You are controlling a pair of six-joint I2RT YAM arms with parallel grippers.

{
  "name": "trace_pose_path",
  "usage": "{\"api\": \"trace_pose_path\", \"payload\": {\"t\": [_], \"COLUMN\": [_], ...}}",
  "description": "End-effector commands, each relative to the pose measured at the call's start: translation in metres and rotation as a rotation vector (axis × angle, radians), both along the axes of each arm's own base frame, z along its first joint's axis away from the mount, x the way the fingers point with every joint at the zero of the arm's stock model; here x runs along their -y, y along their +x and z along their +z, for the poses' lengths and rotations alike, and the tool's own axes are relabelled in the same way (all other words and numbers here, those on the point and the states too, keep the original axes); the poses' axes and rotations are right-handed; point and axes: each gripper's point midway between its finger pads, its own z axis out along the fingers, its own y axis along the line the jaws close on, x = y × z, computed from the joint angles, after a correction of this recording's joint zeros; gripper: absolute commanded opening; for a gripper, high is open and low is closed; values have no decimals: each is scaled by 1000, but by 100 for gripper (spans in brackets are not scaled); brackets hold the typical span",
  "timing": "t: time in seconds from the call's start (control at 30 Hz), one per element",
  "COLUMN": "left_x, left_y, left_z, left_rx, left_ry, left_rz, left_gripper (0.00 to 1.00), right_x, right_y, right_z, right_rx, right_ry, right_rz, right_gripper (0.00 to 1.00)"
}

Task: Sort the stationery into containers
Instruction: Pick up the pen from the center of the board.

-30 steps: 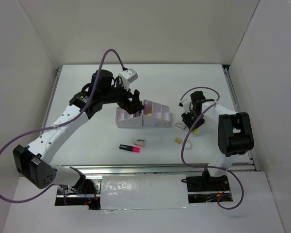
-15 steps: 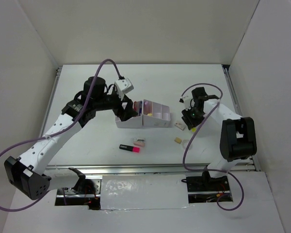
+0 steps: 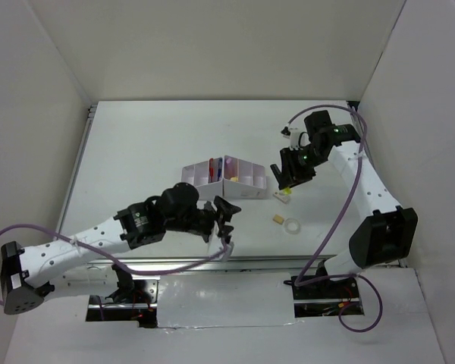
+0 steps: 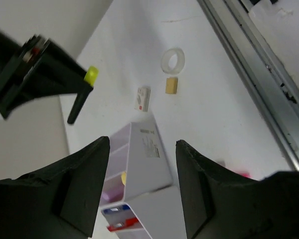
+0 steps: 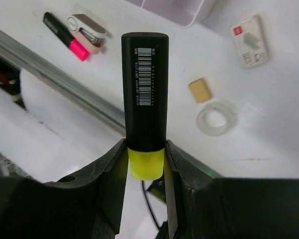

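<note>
1. The left gripper [image 4: 142, 147] is held high over the near part of the table [image 3: 144, 152], just in front of the organiser. Its two fingers are partly open with nothing between them.
2. The white organiser [image 3: 239, 182], two joined units, stands mid-table. The slanted compartments of its left unit hold something red and something blue. A yellowish piece sits in a compartment further along. I cannot tell from here which items these are.
3. The black-pink highlighter [image 5: 65, 35] lies flat on the table in front of the organiser. It is just beside a small pink-and-white piece [image 5: 89, 32]. From above, the left arm covers both.
4. Close to the organiser's right end lies a small white eraser [image 4: 143, 98] with a red label, flat on the table.
5. Nearer the front edge sits the tan eraser [image 3: 277, 218]. The clear tape ring [image 3: 291, 226] lies just to its right, close but not touching.
6. The right gripper [image 5: 145, 149] is raised above the table, right of the organiser and over the white eraser. Its fingers are clamped on the yellow end of the black-yellow highlighter [image 5: 144, 89]. The black barrel sticks out past the fingertips.
</note>
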Motion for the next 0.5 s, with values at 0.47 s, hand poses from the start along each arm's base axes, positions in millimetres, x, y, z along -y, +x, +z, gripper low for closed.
{"api": "trace_pose_path", "payload": {"t": [0.47], "left_x": [81], "left_y": [19], "left_z": [27], "left_rx": [591], "left_ry": [-155], "left_rz": [-35], "left_gripper": [65], "right_x": [-45], "right_y": [-38], "right_z": [43], "right_rx": [-71], "right_ry": [-128], "right_rz": [-25], "right_gripper": [0]}}
